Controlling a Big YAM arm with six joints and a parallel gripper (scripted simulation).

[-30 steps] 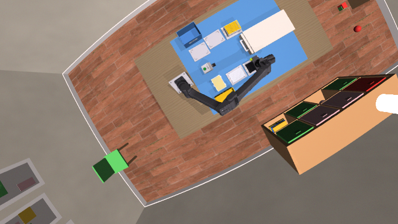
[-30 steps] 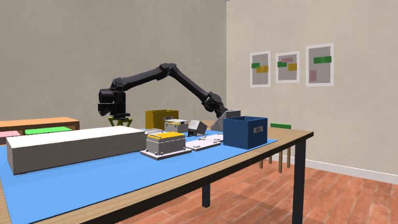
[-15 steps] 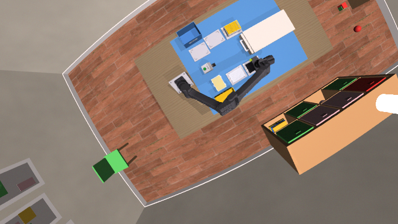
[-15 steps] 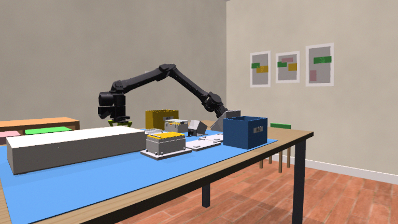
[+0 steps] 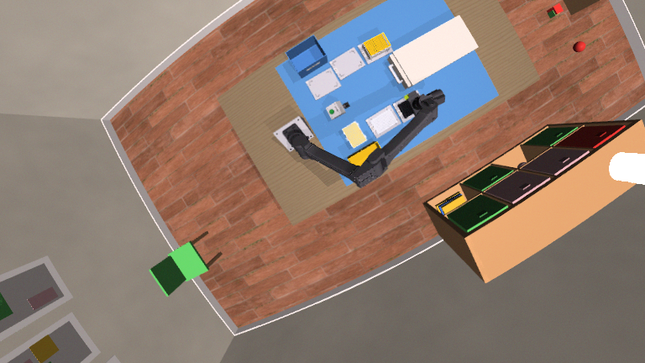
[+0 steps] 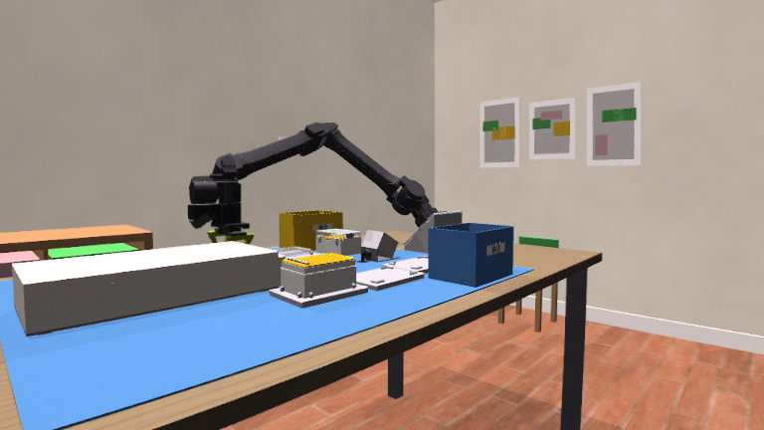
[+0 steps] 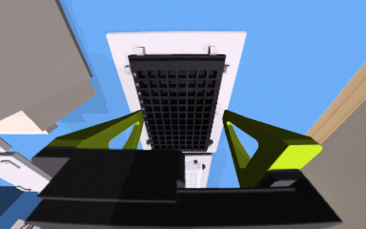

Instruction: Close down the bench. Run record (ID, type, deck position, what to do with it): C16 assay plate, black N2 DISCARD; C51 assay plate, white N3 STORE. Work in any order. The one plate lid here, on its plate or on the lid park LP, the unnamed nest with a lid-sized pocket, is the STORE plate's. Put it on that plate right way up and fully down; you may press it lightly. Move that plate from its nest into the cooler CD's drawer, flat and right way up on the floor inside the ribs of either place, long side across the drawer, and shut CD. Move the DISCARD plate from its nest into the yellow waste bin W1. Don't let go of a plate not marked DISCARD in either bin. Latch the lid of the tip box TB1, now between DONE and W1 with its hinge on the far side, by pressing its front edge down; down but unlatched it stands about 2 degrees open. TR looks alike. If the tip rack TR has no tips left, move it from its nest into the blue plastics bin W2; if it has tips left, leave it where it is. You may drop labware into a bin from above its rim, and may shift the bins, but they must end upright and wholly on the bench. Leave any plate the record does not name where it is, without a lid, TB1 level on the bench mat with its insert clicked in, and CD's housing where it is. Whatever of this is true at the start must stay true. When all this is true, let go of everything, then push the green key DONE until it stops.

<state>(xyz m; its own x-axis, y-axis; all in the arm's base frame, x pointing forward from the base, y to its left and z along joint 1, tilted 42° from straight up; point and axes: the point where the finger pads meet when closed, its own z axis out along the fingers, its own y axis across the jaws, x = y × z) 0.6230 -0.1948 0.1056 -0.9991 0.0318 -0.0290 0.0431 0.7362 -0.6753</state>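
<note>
Black plate [image 7: 177,101]: dark grid of square wells, lidless, seated in a white nest [image 7: 234,72] on the blue mat [image 7: 295,57].
Pincer [image 7: 183,125]: fully wide, holding nothing; its yellow-green fingers flank the plate's long sides, above it.
Wrist view: shows the well grid and the finger gaps, hidden elsewhere.
Top view: shows the plate [image 5: 406,108] beside the white plate [image 5: 382,121], near the cooler [image 5: 435,49].
Exterior view: the cooler [image 6: 146,282] hides the plate; the counter [image 6: 552,259] edge shows.

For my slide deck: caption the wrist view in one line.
Open gripper poised over the black assay plate in its nest, fingers straddling it.
</note>
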